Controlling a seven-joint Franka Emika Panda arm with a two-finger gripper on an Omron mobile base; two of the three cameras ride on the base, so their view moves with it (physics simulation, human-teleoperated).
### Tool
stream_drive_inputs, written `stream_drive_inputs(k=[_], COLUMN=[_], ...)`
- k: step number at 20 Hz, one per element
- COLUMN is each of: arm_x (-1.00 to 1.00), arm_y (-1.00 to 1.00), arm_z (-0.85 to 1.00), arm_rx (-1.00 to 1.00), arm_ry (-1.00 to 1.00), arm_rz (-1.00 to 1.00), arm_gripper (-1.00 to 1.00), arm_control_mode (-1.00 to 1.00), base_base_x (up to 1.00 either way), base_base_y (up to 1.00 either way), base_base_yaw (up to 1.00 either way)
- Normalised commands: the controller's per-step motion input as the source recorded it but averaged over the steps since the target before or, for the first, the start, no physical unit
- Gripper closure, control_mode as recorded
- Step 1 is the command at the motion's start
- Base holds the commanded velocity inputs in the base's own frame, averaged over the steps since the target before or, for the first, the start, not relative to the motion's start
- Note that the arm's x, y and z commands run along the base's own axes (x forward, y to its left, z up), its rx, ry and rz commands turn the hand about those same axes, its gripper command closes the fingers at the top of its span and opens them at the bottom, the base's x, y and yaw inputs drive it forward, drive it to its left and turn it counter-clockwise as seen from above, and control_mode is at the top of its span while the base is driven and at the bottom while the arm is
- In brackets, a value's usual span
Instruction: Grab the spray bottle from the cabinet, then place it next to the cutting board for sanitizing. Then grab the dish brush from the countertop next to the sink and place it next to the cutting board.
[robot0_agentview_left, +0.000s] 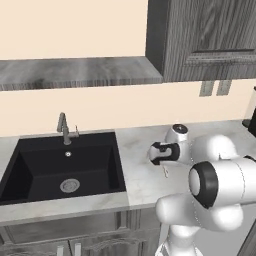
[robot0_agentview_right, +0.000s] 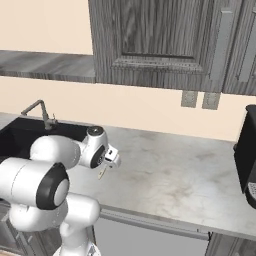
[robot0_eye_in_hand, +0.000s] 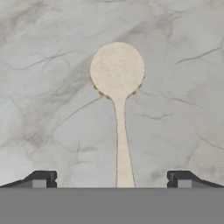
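Note:
The dish brush lies flat on the light marbled countertop, its round pale head away from me and a fringe of yellow bristles showing under it. Its thin wooden handle runs down between my fingertips. My gripper hangs above the handle, open, jaws wide on either side and apart from it. A bit of the brush shows under the hand, right of the black sink; the brush also shows below the hand from the other side. The dark wood-grain cabinet hangs above, doors closed. The spray bottle and cutting board are out of view.
A steel faucet stands behind the sink. A grey open shelf runs along the wall left of the cabinet. Two wall outlets sit under the cabinet. A black appliance stands at the counter's far right.

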Motion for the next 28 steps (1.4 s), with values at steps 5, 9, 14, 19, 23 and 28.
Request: stream_drive_inputs(k=[5, 9, 14, 19, 23, 28], arm_x=[0.31, 0.31, 0.31, 0.22, 0.18, 0.11], arm_y=[0.0, -0.02, -0.01, -0.08, -0.02, 0.0], arm_z=[-0.21, -0.23, -0.23, -0.22, -0.38, -0.64], arm_rx=[0.0, 0.0, 0.0, 0.0, 0.0, 0.0], arm_ry=[0.0, 0.0, 0.0, 0.0, 0.0, -0.01], arm_rz=[0.0, 0.0, 0.0, 0.0, 0.0, 0.03], arm_gripper=[-1.0, -1.0, -1.0, -1.0, 1.0, 1.0], arm_control_mode=[-1.0, -1.0, -1.0, -1.0, -1.0, -1.0], base_base_x=[0.0, 0.0, 0.0, 0.0, 0.0, 0.0], base_base_y=[0.0, 0.0, 0.0, 0.0, 0.0, 0.0], base_base_yaw=[0.0, 0.0, 0.0, 0.0, 0.0, 0.0])
